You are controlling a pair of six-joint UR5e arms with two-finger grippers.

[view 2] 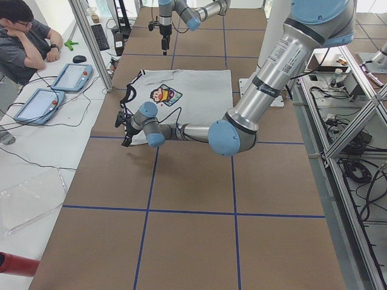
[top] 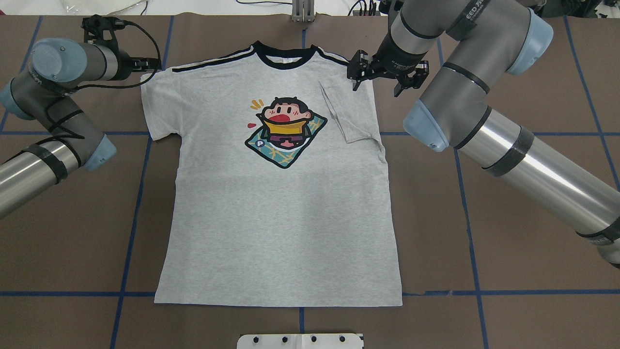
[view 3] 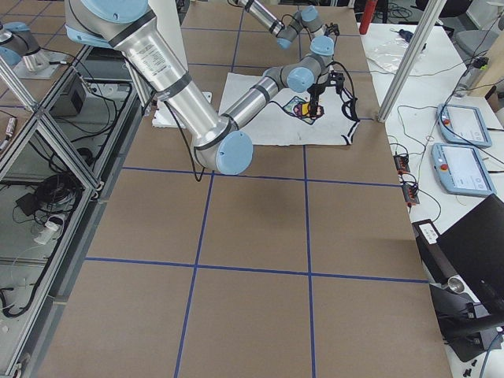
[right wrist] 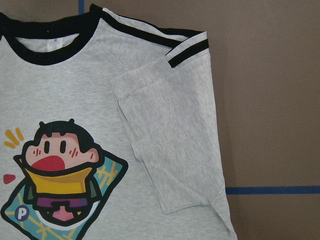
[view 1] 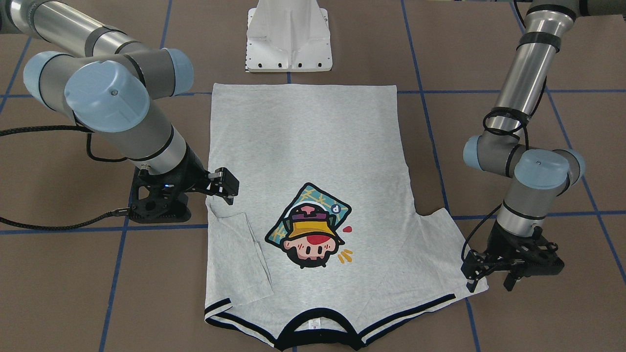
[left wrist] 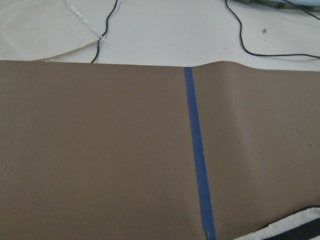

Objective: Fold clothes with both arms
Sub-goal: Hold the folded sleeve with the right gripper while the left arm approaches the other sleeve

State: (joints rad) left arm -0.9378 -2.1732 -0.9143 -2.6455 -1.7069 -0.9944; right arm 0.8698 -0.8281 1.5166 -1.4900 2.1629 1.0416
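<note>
The light grey T-shirt lies flat, print up, with its black collar toward the table's far edge from the robot. The sleeve on my right arm's side is folded inward over the chest. My right gripper hovers high above that shoulder, open and holding nothing. The other sleeve is spread flat. My left gripper sits low at its outer corner, and its jaws are wide open. The left wrist view shows only that sleeve's striped edge.
The white pedestal base stands at the shirt's hem end. Blue tape lines cross the brown table cover. A seated person and teach pendants are on the white side table beyond the collar end.
</note>
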